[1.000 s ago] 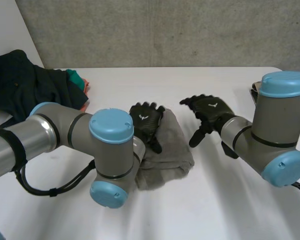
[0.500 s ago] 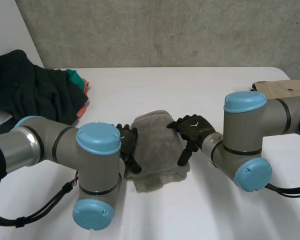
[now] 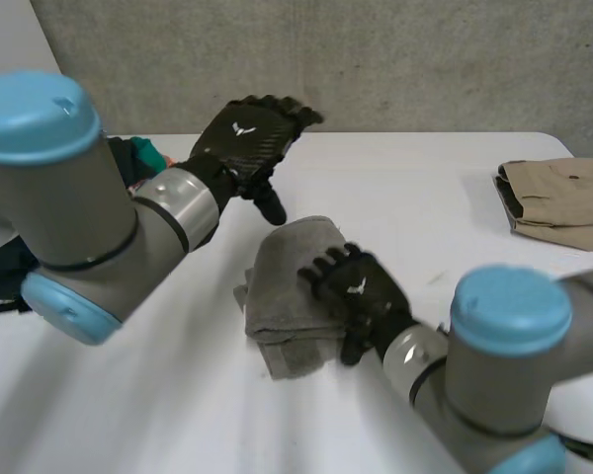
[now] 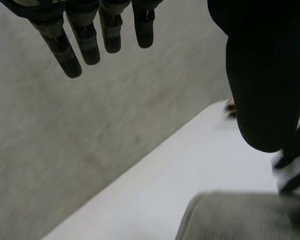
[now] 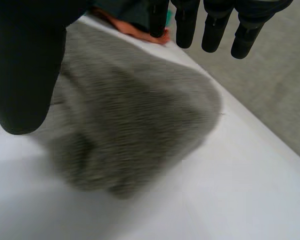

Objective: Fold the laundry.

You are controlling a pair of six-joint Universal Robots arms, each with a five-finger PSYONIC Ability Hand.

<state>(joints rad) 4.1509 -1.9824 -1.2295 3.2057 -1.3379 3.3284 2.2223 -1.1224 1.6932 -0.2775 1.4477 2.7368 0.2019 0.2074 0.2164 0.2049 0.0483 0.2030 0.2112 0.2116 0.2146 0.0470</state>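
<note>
A grey towel (image 3: pixel 287 286), folded into a thick bundle, lies in the middle of the white table (image 3: pixel 425 188). My right hand (image 3: pixel 361 291) is over the towel's right side, fingers straight and open; in the right wrist view the towel (image 5: pixel 135 125) lies under its palm, past the fingers (image 5: pixel 215 25). My left hand (image 3: pixel 247 143) is raised above the table left of the towel, open and holding nothing. In the left wrist view its fingers (image 4: pixel 85 42) point at the wall, and the towel (image 4: pixel 240 220) sits below its thumb.
A pile of dark clothes with teal and orange pieces (image 3: pixel 148 156) lies at the table's far left, partly behind my left arm. A folded tan cloth (image 3: pixel 563 197) sits at the right edge. A concrete wall stands behind the table.
My left hand has lifted off the towel's left side, almost straight up. My right hand has slid onto the towel's right side as its arm swung back toward me.
</note>
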